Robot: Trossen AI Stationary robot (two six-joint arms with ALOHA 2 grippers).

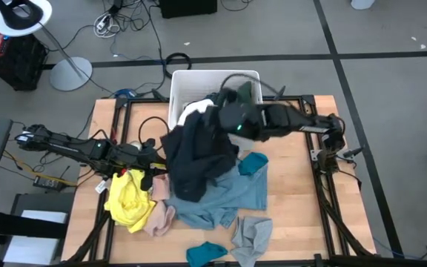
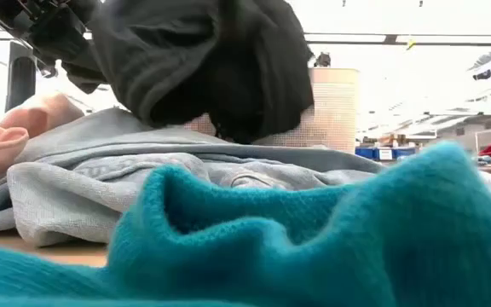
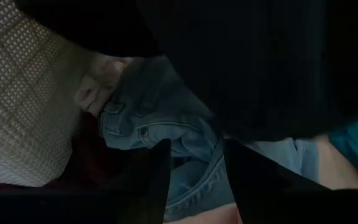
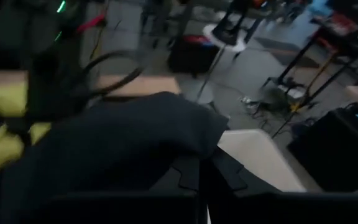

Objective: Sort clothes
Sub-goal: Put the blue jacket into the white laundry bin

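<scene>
1. Your right gripper (image 1: 215,119) is holding a black garment (image 1: 195,156); its fingers (image 4: 188,171) are clamped together on the cloth, and the garment is hanging over the pile in the middle of the counter (image 1: 295,193).
2. Under it a light blue denim piece (image 1: 224,196) is lying spread, with teal cloth (image 1: 252,164) beside it.
3. A yellow garment (image 1: 128,199) is lying near your left gripper (image 1: 151,174), whose fingers (image 3: 151,177) are standing apart above the denim.
4. The white bin (image 1: 191,81) is standing at the far edge of the counter.
</scene>
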